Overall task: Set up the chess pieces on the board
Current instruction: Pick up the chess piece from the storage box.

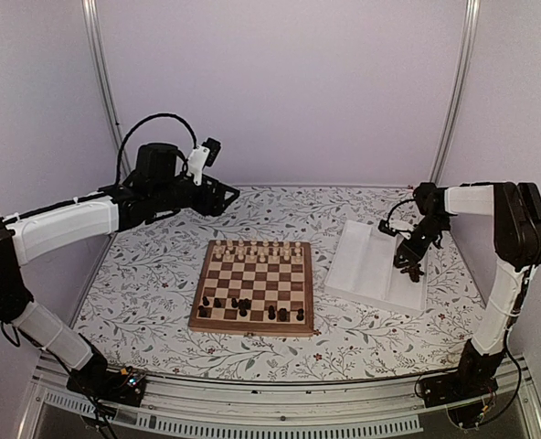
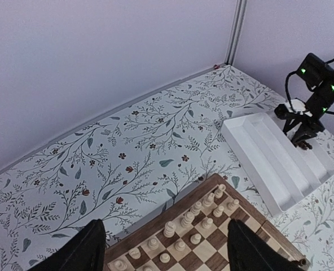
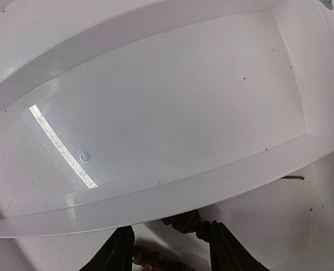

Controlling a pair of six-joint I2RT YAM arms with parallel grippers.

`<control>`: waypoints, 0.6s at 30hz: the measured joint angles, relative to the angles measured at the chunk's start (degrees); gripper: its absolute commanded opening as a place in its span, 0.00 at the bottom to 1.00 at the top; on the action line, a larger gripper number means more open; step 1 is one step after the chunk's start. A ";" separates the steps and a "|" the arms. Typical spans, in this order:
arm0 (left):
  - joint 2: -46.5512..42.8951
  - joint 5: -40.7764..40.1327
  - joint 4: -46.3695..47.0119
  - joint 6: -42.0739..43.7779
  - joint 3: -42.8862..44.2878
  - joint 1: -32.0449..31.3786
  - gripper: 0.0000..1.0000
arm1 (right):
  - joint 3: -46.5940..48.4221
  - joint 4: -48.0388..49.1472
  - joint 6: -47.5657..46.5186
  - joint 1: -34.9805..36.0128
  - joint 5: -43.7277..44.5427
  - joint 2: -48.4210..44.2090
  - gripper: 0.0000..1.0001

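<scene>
— Where is your right hand?
— Right of the board, down in the white tray. My right hand has its fingers apart. A dark chess piece lies on the tray floor between them. I can't tell whether either finger touches it. A second brown piece shows just beside it.
— And the left?
— My left hand hangs high beyond the board's far left corner, fingers spread wide, nothing between them.
— What stands on the board?
— A handful of dark pieces on the two rows at its near edge, with gaps among them. The pale pieces line its far edge.
— And the board itself?
— Flat on the flowered surface, with the tray close by its right side, not touching.
</scene>
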 measured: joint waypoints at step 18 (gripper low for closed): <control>0.94 0.87 -0.17 0.59 0.22 -0.24 0.75 | 0.87 -0.52 -4.13 -1.51 -3.28 3.32 0.27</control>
